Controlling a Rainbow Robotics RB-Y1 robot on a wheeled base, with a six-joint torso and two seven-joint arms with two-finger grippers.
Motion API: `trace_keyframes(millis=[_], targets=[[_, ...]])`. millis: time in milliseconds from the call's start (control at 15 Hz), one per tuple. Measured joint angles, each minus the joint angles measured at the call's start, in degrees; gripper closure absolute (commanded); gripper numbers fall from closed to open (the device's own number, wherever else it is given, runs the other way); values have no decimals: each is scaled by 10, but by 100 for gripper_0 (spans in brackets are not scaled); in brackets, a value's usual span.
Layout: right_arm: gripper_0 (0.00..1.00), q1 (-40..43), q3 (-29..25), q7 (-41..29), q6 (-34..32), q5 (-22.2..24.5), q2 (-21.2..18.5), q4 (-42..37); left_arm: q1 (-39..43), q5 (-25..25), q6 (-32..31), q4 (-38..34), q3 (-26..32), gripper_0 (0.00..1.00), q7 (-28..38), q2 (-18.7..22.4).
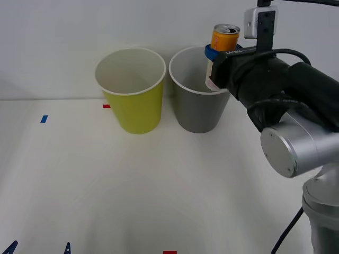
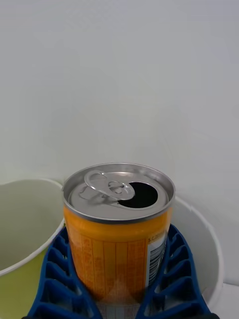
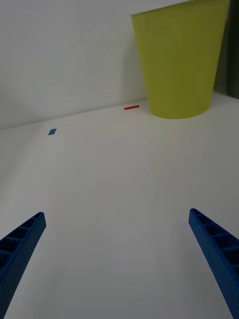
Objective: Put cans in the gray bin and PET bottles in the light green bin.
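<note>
Now the right gripper (image 2: 119, 299) is clamping the can (image 1: 225, 37) upright above the gray bin (image 1: 198, 114); centering it over the opening before letting go seems wise

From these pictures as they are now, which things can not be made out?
- Lower body of the can: covered by the right pincer's fingers in the right wrist view, and by the arm in the front view.
- Bottom inside of the gray bin and the light green bin: hidden by their own walls in the front view.
- Left pincer: just two open fingertips at the lower edge of the front view.
</note>
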Motion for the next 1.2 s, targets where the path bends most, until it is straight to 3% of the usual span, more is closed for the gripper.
trace_keyframes(millis=[267,533,1000,1200], targets=[[95,-86,-29,-5,0,-68,-25,94,0,0,0,0,0,0,0,0],[95,-124,-34,-9,-14,-83,-42,154,0,0,0,0,0,0,0,0],[95,-131,-26,-4,-153,-98,-49,254,0,0,0,0,0,0,0,0],[95,-142,-8,-2,-200,-78,-48,295,0,0,0,0,0,0,0,0]])
